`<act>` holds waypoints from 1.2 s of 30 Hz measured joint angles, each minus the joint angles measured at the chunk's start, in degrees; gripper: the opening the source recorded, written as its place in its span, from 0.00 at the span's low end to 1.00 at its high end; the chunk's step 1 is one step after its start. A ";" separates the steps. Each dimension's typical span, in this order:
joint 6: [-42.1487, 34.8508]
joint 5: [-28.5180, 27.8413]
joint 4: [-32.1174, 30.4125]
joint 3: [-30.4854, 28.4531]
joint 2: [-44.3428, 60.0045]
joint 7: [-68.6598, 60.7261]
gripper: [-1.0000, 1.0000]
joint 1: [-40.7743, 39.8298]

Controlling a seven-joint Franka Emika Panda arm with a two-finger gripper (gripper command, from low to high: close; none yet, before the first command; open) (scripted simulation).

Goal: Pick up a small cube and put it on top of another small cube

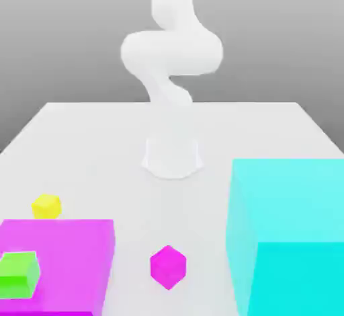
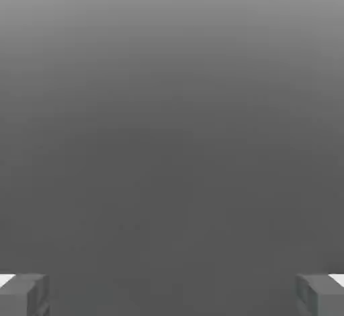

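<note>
Going left to right in the exterior view, we are seeing a smooth green cube (image 1: 19,275) resting on a flat magenta block (image 1: 60,261) at the surface's (image 1: 201,207) left edge, with a plain yellow cube (image 1: 46,206) sitting just behind. We are finding the small magenta cube (image 1: 168,267) standing between that block and a tall, glossy cyan block (image 1: 289,241) by the right edge. In the hand view, the jaws (image 2: 172,296) are standing wide open, holding nothing, with no cube in sight.
</note>
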 joint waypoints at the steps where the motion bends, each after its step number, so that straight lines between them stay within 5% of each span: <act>1: 1.27 -0.34 -1.00 0.85 2.27 2.06 0.50 -0.96; 17: 19.86 -5.67 -15.68 8.57 35.79 32.57 0.50 -10.41; 23: 27.36 -4.02 -20.17 8.11 47.85 40.10 0.50 -9.89; 28: 35.51 -8.15 -18.63 3.54 58.22 43.89 0.50 -6.28; 29: 36.61 -8.37 -18.39 2.61 59.58 44.07 0.00 -5.41; 36: 36.70 -8.52 -18.39 2.49 59.56 44.24 0.00 -5.29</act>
